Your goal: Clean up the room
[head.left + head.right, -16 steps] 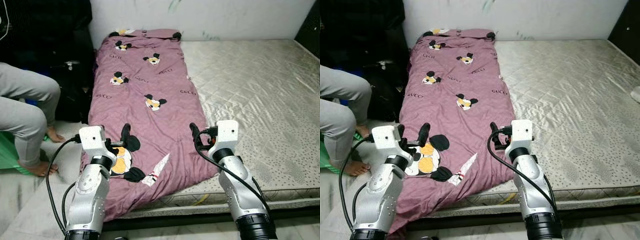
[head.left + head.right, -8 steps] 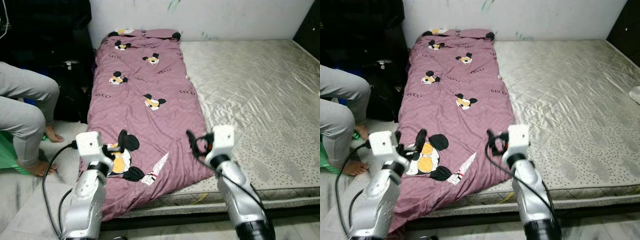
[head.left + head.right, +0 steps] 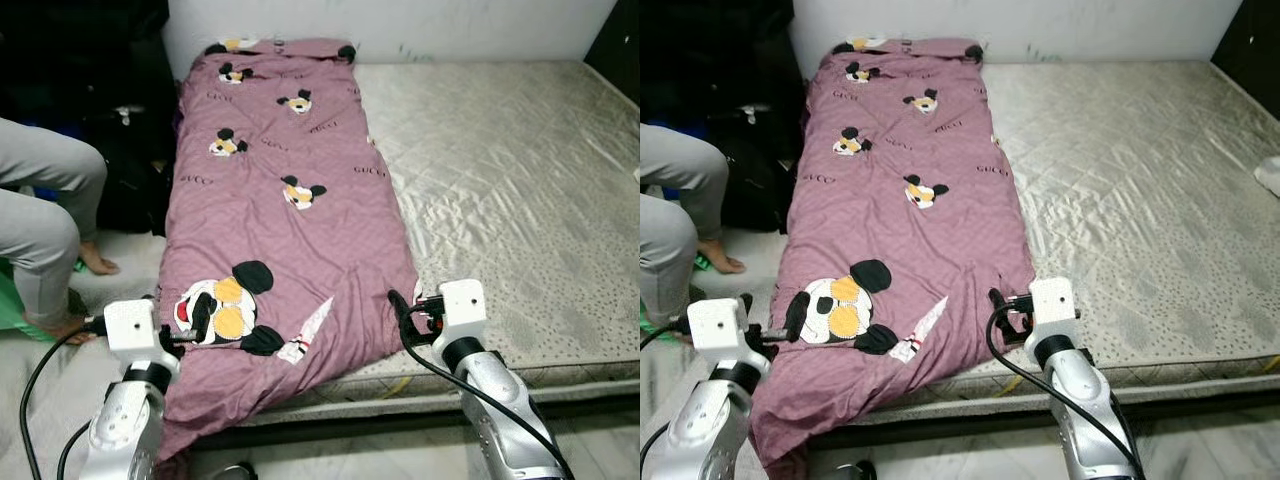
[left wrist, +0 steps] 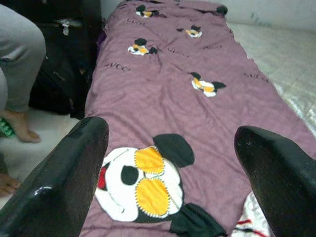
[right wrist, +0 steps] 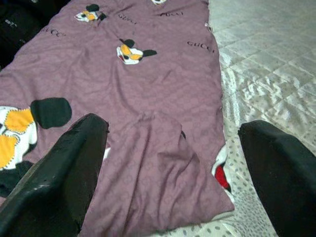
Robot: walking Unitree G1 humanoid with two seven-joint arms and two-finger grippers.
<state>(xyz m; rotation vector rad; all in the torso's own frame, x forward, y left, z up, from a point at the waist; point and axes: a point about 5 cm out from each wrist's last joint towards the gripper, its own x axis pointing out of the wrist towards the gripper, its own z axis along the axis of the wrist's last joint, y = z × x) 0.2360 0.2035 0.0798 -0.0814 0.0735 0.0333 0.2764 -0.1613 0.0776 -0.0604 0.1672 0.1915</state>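
Purple blanket lies lengthwise along the mattress left side; left gripper and right gripper hover at its foot end, fingers spread, holding nothing

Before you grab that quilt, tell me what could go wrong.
1. The quilt hangs off the mattress at its near left corner; a pull may drag it onto the floor.
2. A person's foot rests close beside the bed, near the left tool.
3. Both tools, the right tool included, are open above the near edge; they may pinch only a loose fold.
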